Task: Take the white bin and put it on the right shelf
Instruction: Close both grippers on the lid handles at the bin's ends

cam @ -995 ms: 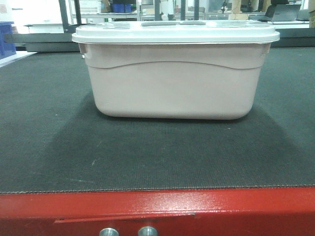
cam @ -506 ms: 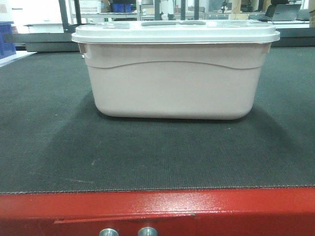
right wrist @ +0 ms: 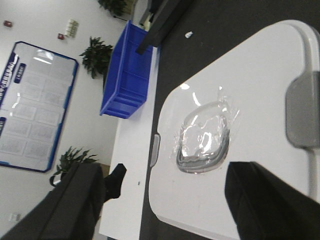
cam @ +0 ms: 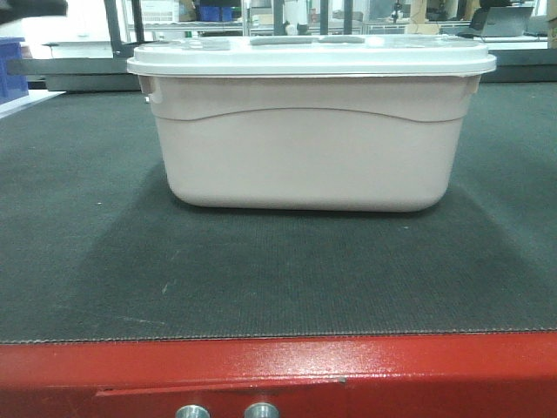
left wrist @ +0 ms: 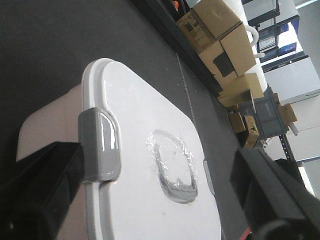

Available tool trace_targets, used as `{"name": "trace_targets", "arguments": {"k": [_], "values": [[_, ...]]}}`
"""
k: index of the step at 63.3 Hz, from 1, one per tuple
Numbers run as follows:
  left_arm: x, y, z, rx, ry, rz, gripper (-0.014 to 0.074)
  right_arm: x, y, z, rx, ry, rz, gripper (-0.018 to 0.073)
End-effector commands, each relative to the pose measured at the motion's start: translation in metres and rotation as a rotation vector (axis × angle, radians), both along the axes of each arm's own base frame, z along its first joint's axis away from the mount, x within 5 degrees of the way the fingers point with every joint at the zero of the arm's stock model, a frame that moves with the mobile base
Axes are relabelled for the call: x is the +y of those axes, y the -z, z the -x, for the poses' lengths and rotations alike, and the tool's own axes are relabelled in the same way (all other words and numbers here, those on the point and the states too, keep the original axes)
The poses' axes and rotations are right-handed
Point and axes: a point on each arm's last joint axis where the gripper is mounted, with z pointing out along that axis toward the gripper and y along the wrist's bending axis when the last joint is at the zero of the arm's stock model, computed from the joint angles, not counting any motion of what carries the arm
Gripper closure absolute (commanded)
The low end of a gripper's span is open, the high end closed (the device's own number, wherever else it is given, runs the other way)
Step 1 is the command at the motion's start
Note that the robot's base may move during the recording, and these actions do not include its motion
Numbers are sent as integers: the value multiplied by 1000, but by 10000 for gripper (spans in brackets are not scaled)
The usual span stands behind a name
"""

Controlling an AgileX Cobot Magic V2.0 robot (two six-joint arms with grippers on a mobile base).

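The bin sits upright on the mat with its lid on and one long side facing the front camera. A red edge runs in front of the bin, along the mat's near border. The left gripper hangs off to the left of the bin with its jaws spread wide. Its dark, blurred fingers frame the lid on either side in the wrist view, and whether they touch the bin cannot be told. A grey latch clips the lid's edge near one finger, and a clear tape patch lies at the lid's middle. The right gripper hangs off to the right of the bin, spread equally wide. A blue crate stands beyond the bin on a white table. Cardboard boxes are stacked well away from the bin.
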Motion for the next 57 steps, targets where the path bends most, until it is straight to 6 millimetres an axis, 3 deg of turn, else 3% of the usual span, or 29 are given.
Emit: {"name": "trace_targets", "arguments": {"k": [1,13,34,47,57], "values": [[-3,-23,0,-95,19,75,102,-14,-15,-3,-126,-35,-86,-34],[-11,-9,-21,-77,42,74,102,-27,14,-30,-126,-44,-124,-34],[-28,4,-47,-66,78,75,102,-8,66,-71,-82,-122,-121,-34],[-27,21,-56,-23,59,91,102,-4,81,-83,-85,-112,-150,-34],[-31,23,-56,-19,77,103,102,-6,88,-87,-67,-89,-142,-34]]}}
